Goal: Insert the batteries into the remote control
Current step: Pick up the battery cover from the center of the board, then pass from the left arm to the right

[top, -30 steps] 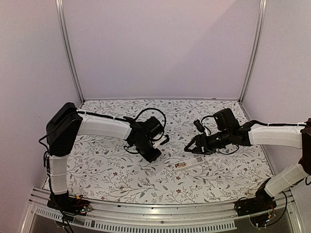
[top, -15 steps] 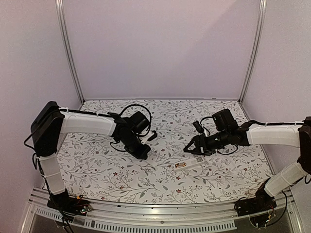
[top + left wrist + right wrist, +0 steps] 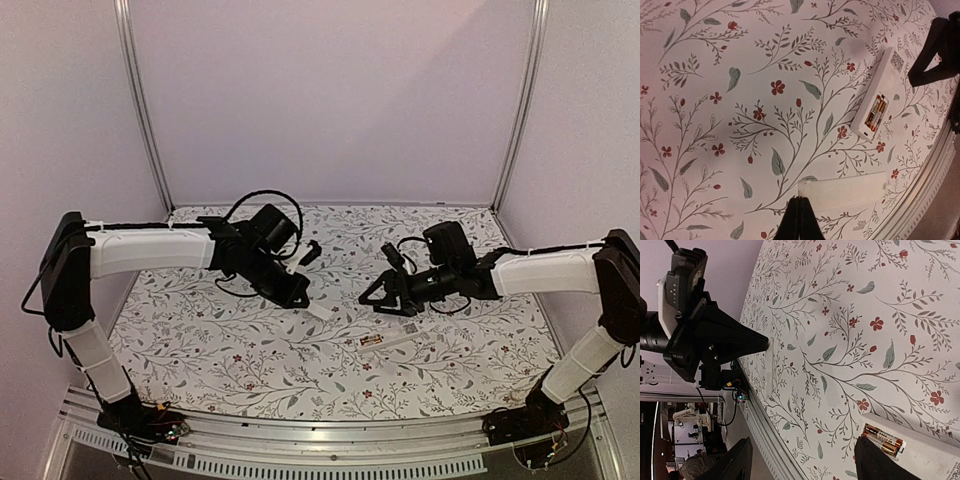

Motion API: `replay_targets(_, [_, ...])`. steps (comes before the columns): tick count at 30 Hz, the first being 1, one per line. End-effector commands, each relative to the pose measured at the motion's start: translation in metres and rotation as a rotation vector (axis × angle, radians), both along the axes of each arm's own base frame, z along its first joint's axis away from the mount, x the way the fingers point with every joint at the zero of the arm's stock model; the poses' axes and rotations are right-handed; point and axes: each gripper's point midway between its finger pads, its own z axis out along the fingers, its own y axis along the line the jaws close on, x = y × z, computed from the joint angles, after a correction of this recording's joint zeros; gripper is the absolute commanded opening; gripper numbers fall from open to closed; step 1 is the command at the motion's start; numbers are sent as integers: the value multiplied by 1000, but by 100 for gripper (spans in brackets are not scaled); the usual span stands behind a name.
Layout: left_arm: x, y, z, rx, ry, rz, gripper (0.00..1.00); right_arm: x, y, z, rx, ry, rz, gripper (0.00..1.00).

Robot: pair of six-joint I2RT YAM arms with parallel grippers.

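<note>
The batteries [image 3: 876,112] are seated in the remote [image 3: 877,95], laid back-up on the table [image 3: 740,125] for closing, it is judged. The cover [image 3: 842,190] is pinched in the closed left gripper [image 3: 799,202] - the right gripper [image 3: 805,460] is spread wide, empty, just beside the remote.

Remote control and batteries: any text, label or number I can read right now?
Remote control: square code label, too small to read.
Batteries: casing print blurred, unreadable.
White cover in the left tool: no text visible.
</note>
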Motion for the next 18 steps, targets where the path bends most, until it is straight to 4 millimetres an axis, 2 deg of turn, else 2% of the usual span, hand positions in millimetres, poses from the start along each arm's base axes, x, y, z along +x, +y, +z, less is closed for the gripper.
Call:
replay_targets(1, [0, -21, 31, -84, -45, 1, 0, 4, 27, 20, 83, -7, 27, 70])
replay_targets(6, [-3, -31, 42, -102, -69, -6, 0, 6, 41, 18, 87, 15, 34, 67])
replay_targets(13, [-6, -38, 46, -114, -76, -12, 0, 1, 61, 14, 104, 54, 55, 60])
replay_targets(16, [-7, -39, 48, -120, -82, -15, 0, -6, 70, 11, 103, 62, 78, 55])
replay_targets(18, [-8, -40, 49, -125, -87, -19, 0, -8, 73, 7, 102, 72, 87, 48])
